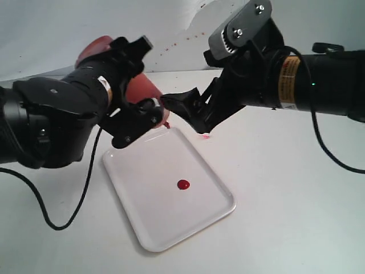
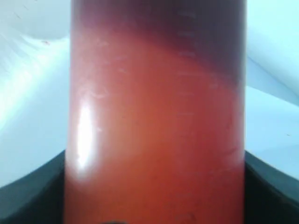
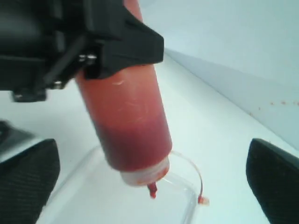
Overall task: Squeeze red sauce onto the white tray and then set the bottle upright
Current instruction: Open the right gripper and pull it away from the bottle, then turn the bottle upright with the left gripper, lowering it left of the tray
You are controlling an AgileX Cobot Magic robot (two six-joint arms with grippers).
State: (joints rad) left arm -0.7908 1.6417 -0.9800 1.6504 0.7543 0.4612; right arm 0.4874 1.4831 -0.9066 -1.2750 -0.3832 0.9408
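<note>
The bottle [image 1: 142, 90] hangs upside down and tilted, its red-orange body filling the left wrist view [image 2: 154, 130]. My left gripper [image 1: 137, 80] is shut on its body, one dark finger [image 2: 28, 196] on each side. Its whitish cap and short red nozzle [image 3: 152, 190] point down over the far corner of the white tray [image 1: 148, 194], with a drop of sauce at the tip. A round dark-red blob of red sauce [image 1: 183, 184] lies near the tray's middle. My right gripper [image 1: 191, 117] stands open just right of the nozzle, touching nothing, its fingers [image 3: 28, 182] far apart.
A small loose cap on a thin clear strap [image 3: 202, 200] dangles from the bottle's neck just beyond the tray's corner. A black cable [image 1: 80, 200] trails over the white table left of the tray. Tiny red specks dot the back wall [image 1: 188, 39].
</note>
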